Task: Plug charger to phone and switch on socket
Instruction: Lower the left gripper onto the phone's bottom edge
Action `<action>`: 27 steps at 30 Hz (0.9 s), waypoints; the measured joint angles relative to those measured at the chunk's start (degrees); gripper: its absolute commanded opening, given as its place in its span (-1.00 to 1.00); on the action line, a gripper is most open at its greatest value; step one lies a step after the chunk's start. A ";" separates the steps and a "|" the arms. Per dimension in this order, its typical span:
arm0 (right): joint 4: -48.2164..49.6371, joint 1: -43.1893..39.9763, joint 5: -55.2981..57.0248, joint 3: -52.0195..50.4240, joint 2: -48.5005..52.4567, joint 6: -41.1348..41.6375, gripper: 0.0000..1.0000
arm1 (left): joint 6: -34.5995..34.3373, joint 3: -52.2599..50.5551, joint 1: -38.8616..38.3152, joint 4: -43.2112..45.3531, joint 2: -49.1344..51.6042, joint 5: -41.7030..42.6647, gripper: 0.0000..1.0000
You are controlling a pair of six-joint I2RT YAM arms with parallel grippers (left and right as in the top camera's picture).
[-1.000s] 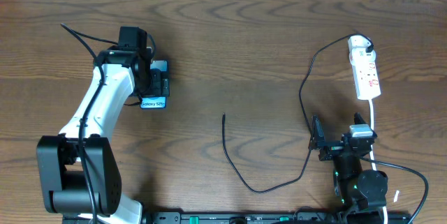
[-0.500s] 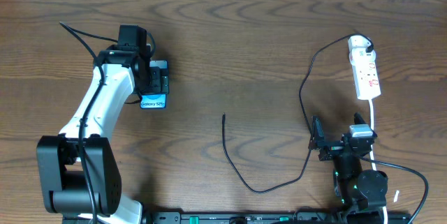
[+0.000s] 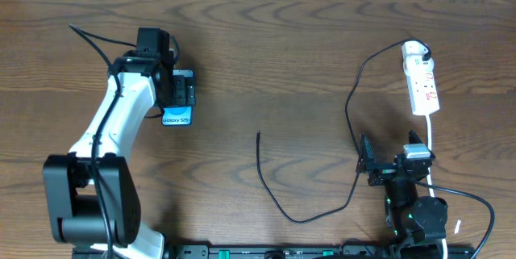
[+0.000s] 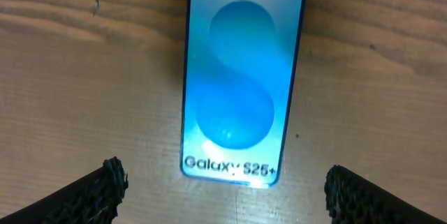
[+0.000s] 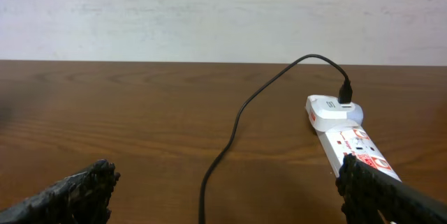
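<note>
The phone lies flat on the wooden table at the left, its blue screen up, and fills the upper middle of the left wrist view. My left gripper hovers over it, open, with its fingertips spread wider than the phone and just below its lower edge. The charger runs from the far end of the white socket in a long loop to its free tip at mid-table. My right gripper stands open near the front right, with the charger on the table below and the socket ahead.
The socket's thick white cord runs down past the right arm's base. A black robot cable trails from the left arm toward the table's far left. A pale wall lies behind the table's far edge.
</note>
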 measured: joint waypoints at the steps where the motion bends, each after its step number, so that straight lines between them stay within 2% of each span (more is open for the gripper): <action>1: -0.02 0.00 0.00 0.00 0.00 0.00 0.99 | 0.00 0.85 0.00 -0.31 0.90 0.00 0.85; 9: 0.00 0.00 0.00 0.00 0.00 0.00 0.98 | 0.00 5.84 0.00 -2.54 8.35 -0.02 0.85; 17: 0.00 0.00 0.00 0.00 0.00 0.00 0.98 | 0.00 5.86 0.00 -3.45 9.60 0.00 0.86; 27: 0.00 0.00 0.00 0.00 0.00 0.00 0.99 | 1.01 5.84 0.00 0.37 12.35 0.02 0.86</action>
